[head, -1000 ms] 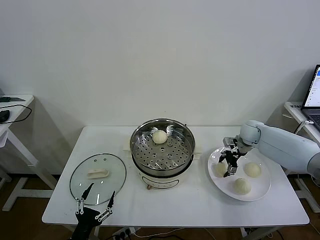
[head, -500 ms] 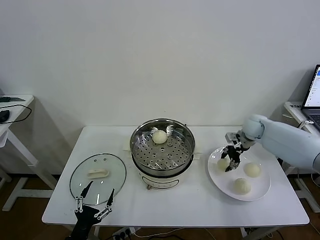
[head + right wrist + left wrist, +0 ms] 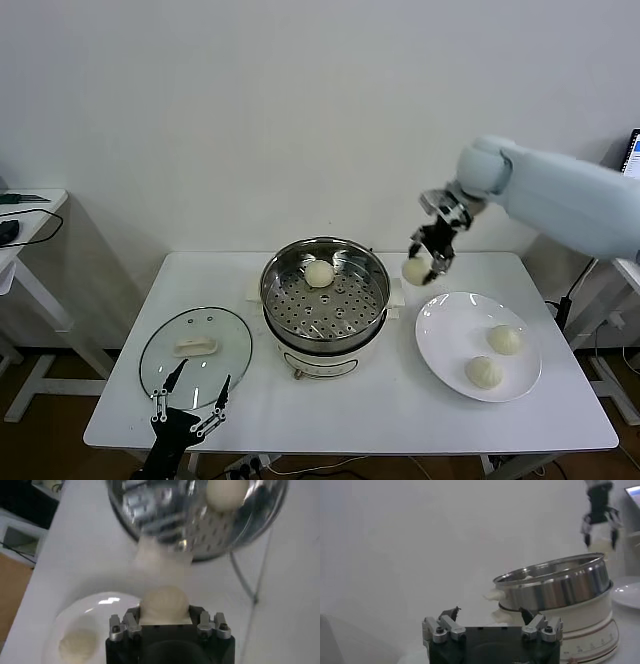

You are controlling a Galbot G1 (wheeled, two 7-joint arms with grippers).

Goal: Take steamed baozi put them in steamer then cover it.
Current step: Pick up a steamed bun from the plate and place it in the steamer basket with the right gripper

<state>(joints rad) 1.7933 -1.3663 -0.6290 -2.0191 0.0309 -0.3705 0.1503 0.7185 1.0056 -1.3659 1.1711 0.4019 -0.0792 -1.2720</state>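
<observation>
The shiny round steel steamer [image 3: 325, 296] holds one cream-white bun [image 3: 319, 273]; two more [image 3: 505, 340] sit on the flat white plate [image 3: 445, 332]. The right gripper [image 3: 423, 266] is clamped on a fourth bun [image 3: 414, 271] in the air between steamer and plate. The left gripper [image 3: 190, 400] hangs spread wide beside the clear glass lid [image 3: 195, 357].

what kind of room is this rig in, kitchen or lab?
Likely a lab or office test room, not a kitchen: a bare white wall, a plain white folding table holding only the steamer, its lid and a plate of buns, and a desk with a laptop at the right edge.
</observation>
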